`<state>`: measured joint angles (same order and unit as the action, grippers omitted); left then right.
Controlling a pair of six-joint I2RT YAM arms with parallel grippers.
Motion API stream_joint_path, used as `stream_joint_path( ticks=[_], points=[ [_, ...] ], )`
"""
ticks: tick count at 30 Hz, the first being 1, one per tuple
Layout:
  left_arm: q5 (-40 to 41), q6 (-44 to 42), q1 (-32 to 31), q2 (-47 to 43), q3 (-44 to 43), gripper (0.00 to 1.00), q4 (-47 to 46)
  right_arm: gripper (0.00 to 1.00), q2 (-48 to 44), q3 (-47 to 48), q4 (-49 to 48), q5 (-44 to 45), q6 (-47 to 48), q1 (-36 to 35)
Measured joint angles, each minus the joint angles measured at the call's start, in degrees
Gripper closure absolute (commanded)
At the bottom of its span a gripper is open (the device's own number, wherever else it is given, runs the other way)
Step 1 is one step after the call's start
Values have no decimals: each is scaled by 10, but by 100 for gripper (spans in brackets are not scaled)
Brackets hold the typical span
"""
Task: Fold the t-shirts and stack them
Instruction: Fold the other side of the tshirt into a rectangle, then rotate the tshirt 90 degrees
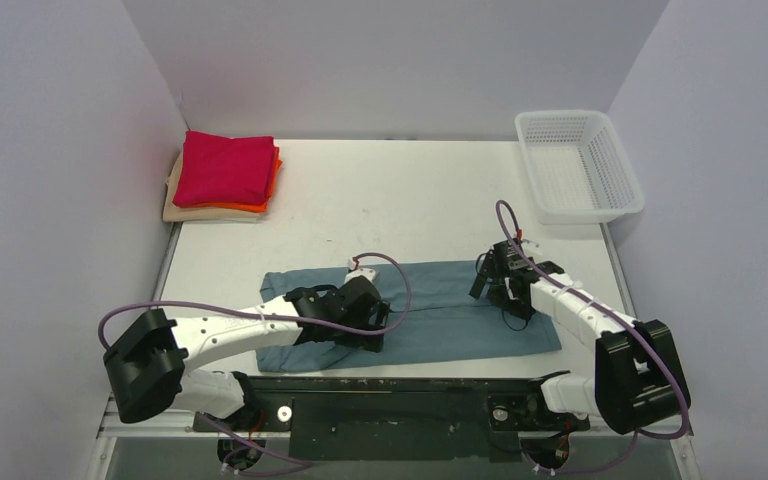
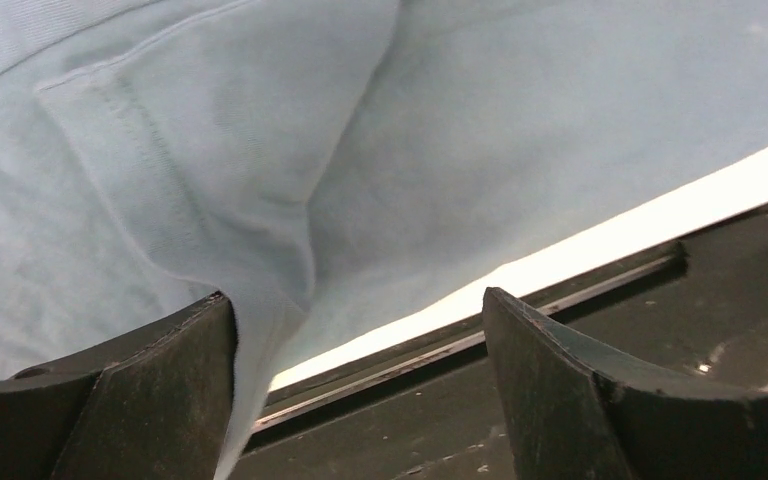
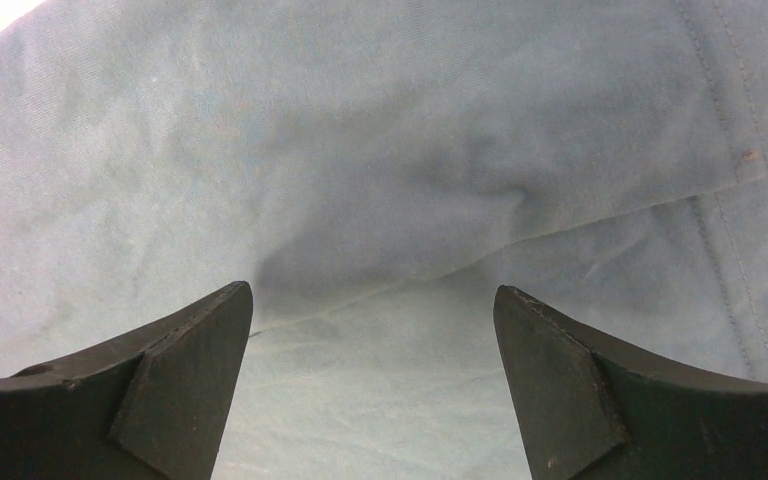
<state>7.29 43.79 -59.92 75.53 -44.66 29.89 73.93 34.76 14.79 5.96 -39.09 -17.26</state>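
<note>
Teal tee [image 1: 450, 318] flat, long axis running L-R.

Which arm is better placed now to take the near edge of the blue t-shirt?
Left, probably. The left gripper is open right at the near edge of the blue t-shirt, with cloth between its fingers. The right gripper is open too, but over the shirt's right end.

No readable text, label or number on anything here.
</note>
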Motion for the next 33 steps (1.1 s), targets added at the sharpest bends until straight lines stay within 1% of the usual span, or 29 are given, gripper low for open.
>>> stream_joint_path(
  ticks=[5,12,15,19,23,26,28,33],
  points=[
    [35,11,7,-3,2,6,50,15,-16,0,9,0,2,0],
    [51,36,79,-76,72,6,94,15,-21,0,12,0,3,2],
    [61,49,94,-99,89,6,112,15,-21,0,14,0,4,4],
    [76,62,102,-95,91,6,120,14,-21,0,17,1,4,4],
    [90,68,113,-47,84,6,118,14,-21,0,18,1,6,4],
    [83,64,133,-3,67,6,112,15,-17,0,19,0,11,4],
    [71,51,161,23,50,6,99,14,-10,1,19,0,15,5],
    [46,-3,258,102,-11,6,49,15,7,-5,16,-14,17,5]
  ],
)
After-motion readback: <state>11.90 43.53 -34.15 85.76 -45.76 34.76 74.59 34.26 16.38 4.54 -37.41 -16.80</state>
